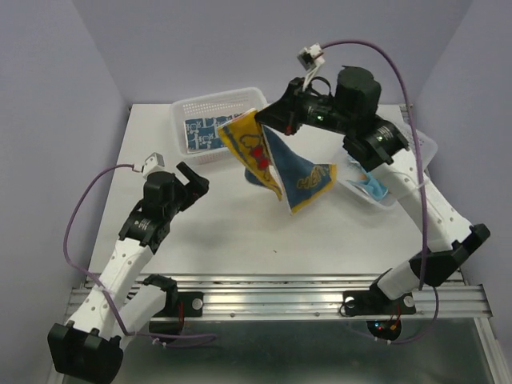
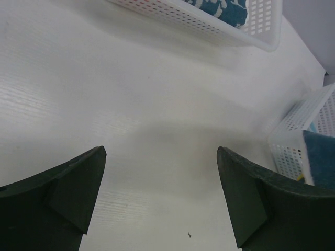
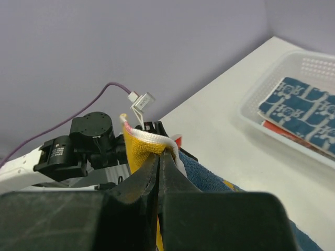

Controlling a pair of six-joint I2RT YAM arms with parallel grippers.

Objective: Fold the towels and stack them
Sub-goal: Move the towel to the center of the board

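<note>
Step in hand: most likely carrying one lifted towel to the bare part of the table (image 1: pixel 240 240) to spread it for folding.
Right gripper (image 3: pixel 161 157): pressed together, pinching the white-hemmed top edge of the towel and holding it high above the table.
Held towel (image 1: pixel 254 150): yellow with red marks on one face and blue on the other. It hangs loose and partly doubled over, clear of the table, just in front of the back basket (image 1: pixel 216 100).
Towel relative to right gripper: the pinch is at one upper edge, and all the rest of the cloth drapes below it and out towards the table's middle.
Left gripper (image 1: pixel 192 180): spread wide and holding nothing. It sits low over the table on the left, apart from the hanging cloth.
Doing it well: set the low corner down first, then draw the pinched edge away so the cloth lies flat. The left gripper could take a second corner. Keep the cloth off the basket rim.
Other towels: a navy patterned towel (image 1: pixel 200 132) lies in the back basket, and a light blue towel (image 1: pixel 370 186) lies in the right basket (image 1: pixel 400 196).
</note>
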